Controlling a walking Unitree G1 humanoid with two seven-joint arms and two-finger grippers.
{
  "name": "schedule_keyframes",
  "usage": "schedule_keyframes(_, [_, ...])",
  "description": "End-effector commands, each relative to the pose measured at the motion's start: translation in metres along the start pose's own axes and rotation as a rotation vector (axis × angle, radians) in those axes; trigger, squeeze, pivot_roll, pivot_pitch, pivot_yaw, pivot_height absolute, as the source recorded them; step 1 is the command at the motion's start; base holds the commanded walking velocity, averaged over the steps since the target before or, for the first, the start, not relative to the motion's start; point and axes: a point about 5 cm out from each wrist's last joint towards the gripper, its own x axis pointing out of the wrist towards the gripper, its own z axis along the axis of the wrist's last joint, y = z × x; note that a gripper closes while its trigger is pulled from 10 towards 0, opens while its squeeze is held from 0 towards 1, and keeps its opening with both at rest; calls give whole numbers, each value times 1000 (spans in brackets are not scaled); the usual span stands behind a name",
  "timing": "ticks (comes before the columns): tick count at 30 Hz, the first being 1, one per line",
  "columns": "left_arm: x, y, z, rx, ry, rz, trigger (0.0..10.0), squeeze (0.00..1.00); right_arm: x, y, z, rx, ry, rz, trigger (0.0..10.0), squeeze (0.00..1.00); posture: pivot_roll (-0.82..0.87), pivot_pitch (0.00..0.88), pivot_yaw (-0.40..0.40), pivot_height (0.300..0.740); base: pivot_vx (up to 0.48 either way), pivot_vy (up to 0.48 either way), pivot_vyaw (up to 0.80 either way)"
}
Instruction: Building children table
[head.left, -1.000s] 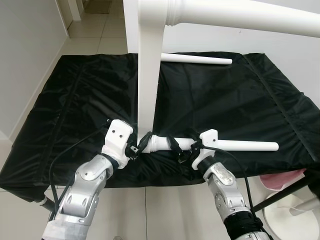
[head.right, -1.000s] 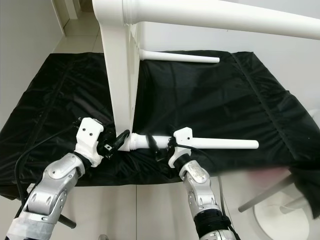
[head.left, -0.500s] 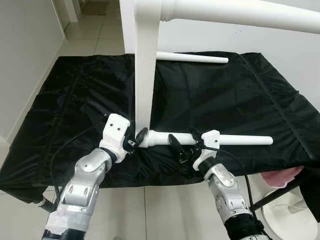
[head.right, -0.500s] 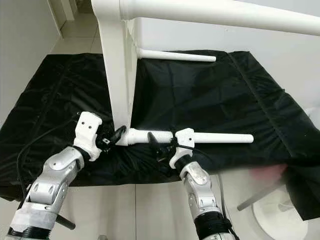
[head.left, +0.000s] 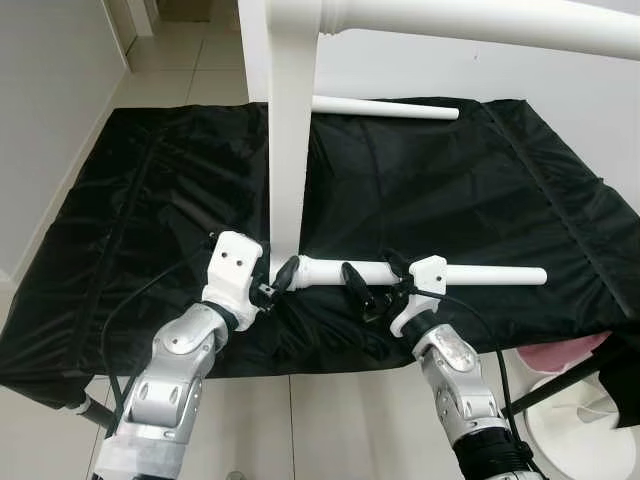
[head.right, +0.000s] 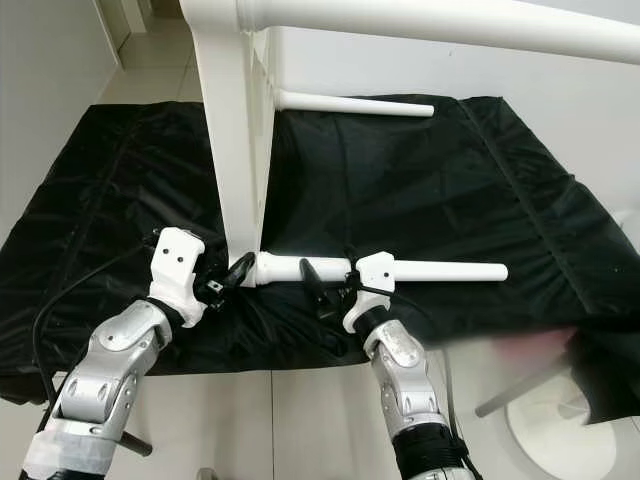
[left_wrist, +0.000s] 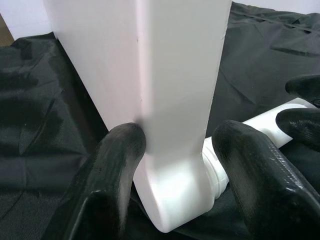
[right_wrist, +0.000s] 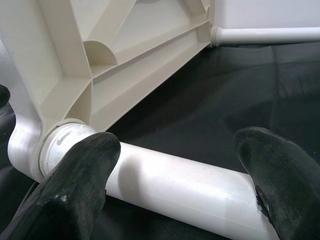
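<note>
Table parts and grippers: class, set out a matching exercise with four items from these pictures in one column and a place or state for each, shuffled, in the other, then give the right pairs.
Items
1. left gripper
2. right gripper
3. far table leg
4. black cloth

Places or states
A. spread under everything
B. fingers either side of the tabletop corner
C. along the back edge of the cloth
D. fingers open across the near table leg

Pairs: 1-B, 2-D, 3-C, 4-A

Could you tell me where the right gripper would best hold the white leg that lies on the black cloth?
Probably on the leg's smooth round shaft, a little out from the ribbed collar where it meets the tabletop corner. Come from the robot's side with fingers astride it. The shaft lies flat, tapers towards its free end, and gives room to twist.
</note>
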Motion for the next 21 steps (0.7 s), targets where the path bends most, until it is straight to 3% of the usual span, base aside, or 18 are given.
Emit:
schedule_keyframes(1, [-2,-8,0,1,0,-76,10000,0,-4,-2,-3,5,19,-13,10000,0,-30,119,29,740,0,0,0])
schedule_keyframes(3, [-3,-11,0,-19,-3,-112,10000,0,-3,-2,-3,5,19,-15,10000,0,-30,121,31,740,0,0,0])
schedule_keyframes(4, [-4,-14,-2,-58,8,-156,10000,1000,-3,-2,-3,4,18,-17,10000,0,-30,120,32,740,0,0,0])
schedule_keyframes(7, [-7,-18,-3,-67,16,-207,10000,1000,-4,-2,-2,3,18,-20,10000,0,-29,119,34,740,0,0,0])
schedule_keyframes(13, [-9,-17,-4,-8,35,-176,10000,1000,-5,-1,-3,5,16,-26,10000,0,-26,115,35,740,0,0,0])
schedule_keyframes(14, [-9,-17,-4,0,39,-171,10000,0,-5,0,-3,6,16,-25,10000,0,-26,114,35,740,0,0,0])
schedule_keyframes(21, [-10,-20,-3,-2,41,-186,10000,0,-7,1,-4,9,16,-28,10000,0,-24,113,40,740,0,0,0])
